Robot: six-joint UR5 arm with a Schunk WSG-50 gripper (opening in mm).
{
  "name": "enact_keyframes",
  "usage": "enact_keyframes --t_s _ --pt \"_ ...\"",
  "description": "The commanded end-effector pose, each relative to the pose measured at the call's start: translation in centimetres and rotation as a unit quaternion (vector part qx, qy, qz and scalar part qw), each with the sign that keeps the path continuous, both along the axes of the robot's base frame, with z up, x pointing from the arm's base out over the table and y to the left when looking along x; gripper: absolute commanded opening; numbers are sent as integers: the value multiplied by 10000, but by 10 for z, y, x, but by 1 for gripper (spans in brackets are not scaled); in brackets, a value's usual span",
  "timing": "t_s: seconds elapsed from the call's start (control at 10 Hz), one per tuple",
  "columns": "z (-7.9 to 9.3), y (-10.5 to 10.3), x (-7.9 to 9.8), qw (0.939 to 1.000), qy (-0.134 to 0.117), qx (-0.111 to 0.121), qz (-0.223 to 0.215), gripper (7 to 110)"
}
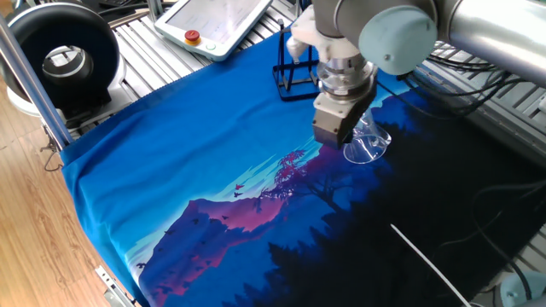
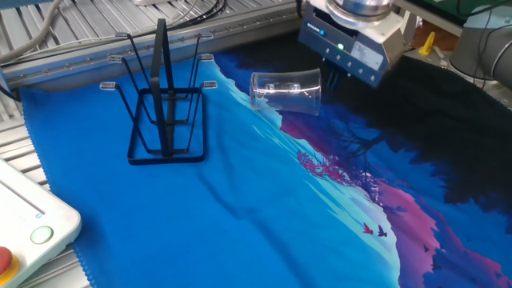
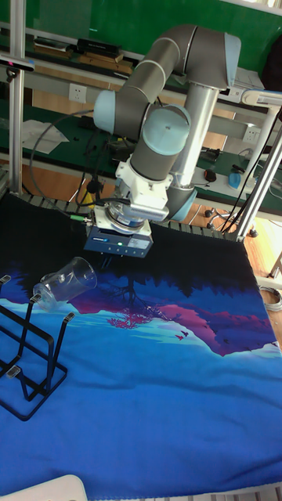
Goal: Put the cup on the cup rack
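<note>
Cup (image 2: 286,90) on its side beside gripper (image 2: 337,78), off rack (image 2: 163,112).

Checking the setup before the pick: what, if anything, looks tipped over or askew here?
The cup lies on its side on the cloth, not upright, beside the gripper and apart from the cup rack, which stands upright.
</note>
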State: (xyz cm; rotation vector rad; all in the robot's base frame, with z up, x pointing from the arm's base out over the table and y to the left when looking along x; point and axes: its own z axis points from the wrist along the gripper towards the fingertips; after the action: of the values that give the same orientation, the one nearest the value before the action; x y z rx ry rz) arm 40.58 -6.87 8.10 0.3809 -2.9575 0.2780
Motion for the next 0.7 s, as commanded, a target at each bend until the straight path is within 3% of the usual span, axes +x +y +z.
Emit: enact_keyframes --t_s 0.0,0.3,0.6 --pt "3 -18 -19 9995 242 50 187 7" --pt "1 -32 -29 9988 335 1 351 7" --pt "-2 -49 -8 9981 36 -316 524 7"
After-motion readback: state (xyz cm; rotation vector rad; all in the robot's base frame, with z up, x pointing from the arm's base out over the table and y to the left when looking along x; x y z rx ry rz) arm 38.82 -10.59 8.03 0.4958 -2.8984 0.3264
